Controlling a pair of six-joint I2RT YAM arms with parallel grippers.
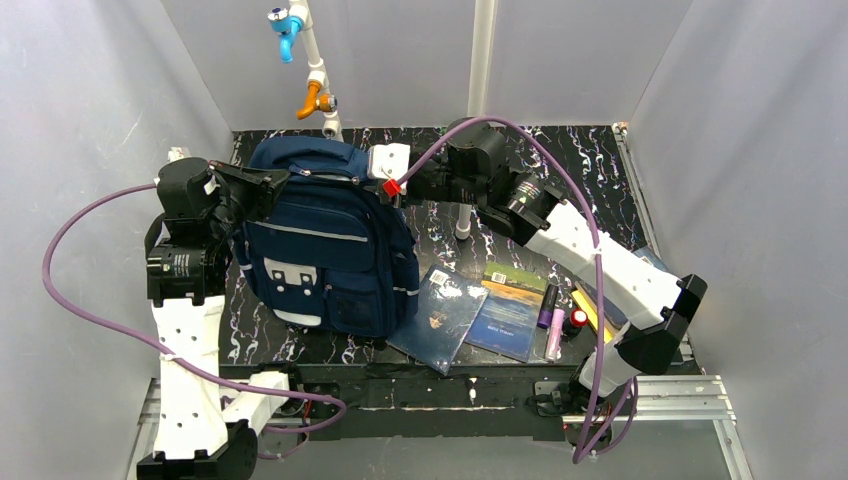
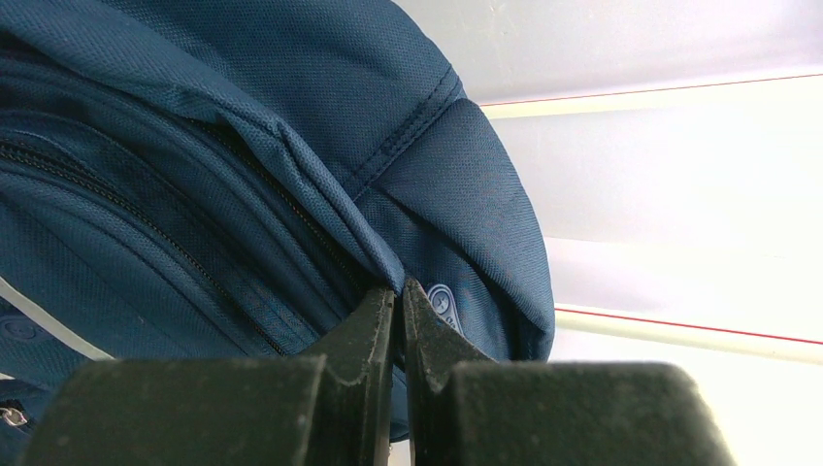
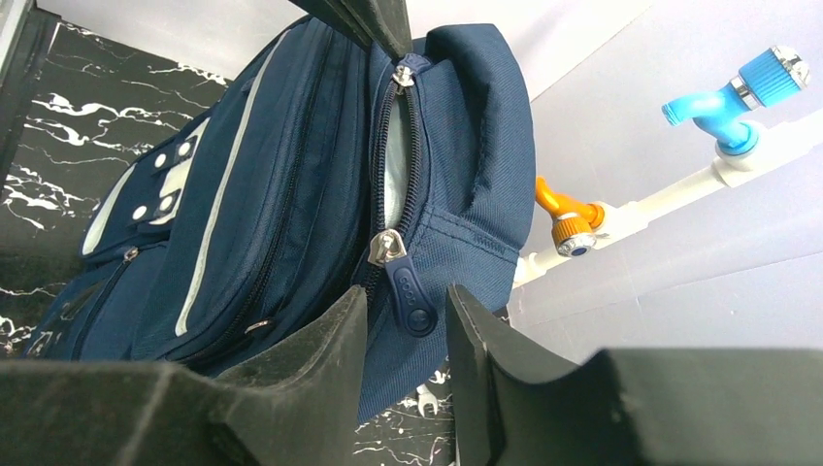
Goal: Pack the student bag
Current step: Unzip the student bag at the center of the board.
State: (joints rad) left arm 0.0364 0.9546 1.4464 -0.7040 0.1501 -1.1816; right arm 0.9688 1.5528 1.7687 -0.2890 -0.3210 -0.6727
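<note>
at the left of a black, white-veined surface [image 1: 600, 170], the left fingers [image 2: 367, 335] are pressed together on a fold of navy fabric, pinching the student bag [image 1: 325, 250] at its upper left corner. the bag stands upright on the left half of the surface, with its front pockets and thin grey stripes turned toward the overhead camera. behind it rises a white pipe [image 1: 316, 60] carrying a blue tap [image 1: 285, 20] and an orange tap [image 1: 313, 100]. at the bag's upper right corner the right fingers [image 3: 311, 359] are spread, and a dark blue zip pull [image 3: 410, 296] hangs in the gap between them, gripped by neither. above that pull the main zip [image 3: 398, 155] stands partly parted, with pale lining showing. right of the bag, a dark blue book [image 1: 440, 315] lies flat just beside its base, with a second book [image 1: 510, 310], blue with a landscape cover, alongside. further right, close to the right arm [image 1: 600, 260], lie a purple pen [image 1: 549, 305], a pink pen [image 1: 554, 342], a small red-capped item [image 1: 578, 320] and a yellow item [image 1: 592, 310], all close together.
</note>
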